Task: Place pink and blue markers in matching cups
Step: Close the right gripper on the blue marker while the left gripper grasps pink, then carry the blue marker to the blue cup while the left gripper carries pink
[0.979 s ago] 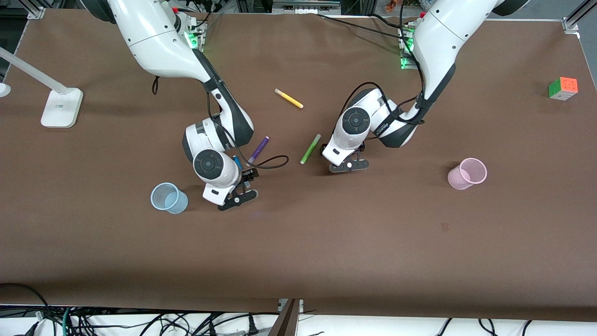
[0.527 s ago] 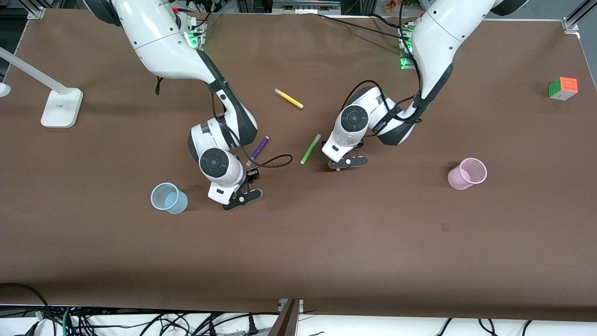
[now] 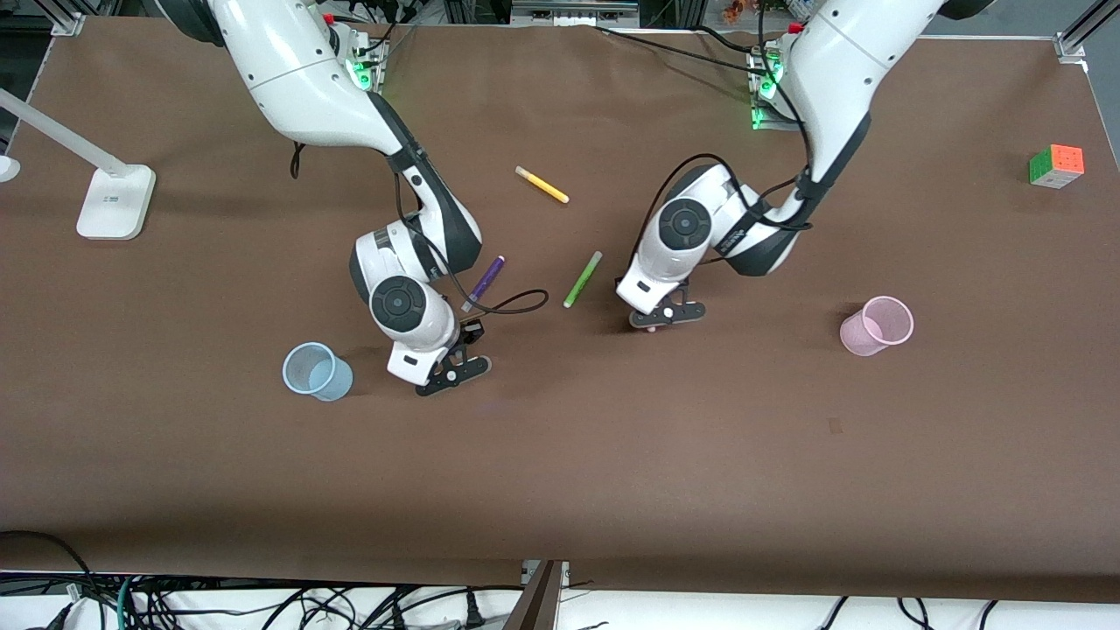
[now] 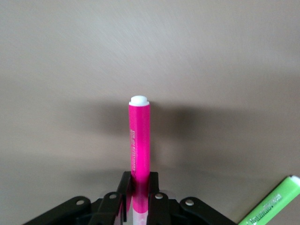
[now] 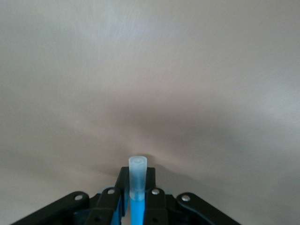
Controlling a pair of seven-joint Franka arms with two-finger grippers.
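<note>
While each claw grips its pen only near one end, the long free length is the weak point: a quick swing or a knock on a cup rim could tilt or slide a pen out of the pinch. The left claw is closed on the pink marker, over bare bench between the lime-green marker and the pink cup. The right claw is clamped on the blue marker, over the bench just beside the blue cup.

Both cups look light and translucent, so I judge that a pen lowered off-centre could tip one over rather than drop in. The purple marker lies close by the right arm's wrist, and a looping cable hangs near it; a careless sweep might drag it.

The pink cup stands well apart from the left claw, with an open stretch between. The blue cup is near, needing only a short shift. The yellow marker, the cube and the white lamp base lie well clear, and both cups sit far from the bench edges.
</note>
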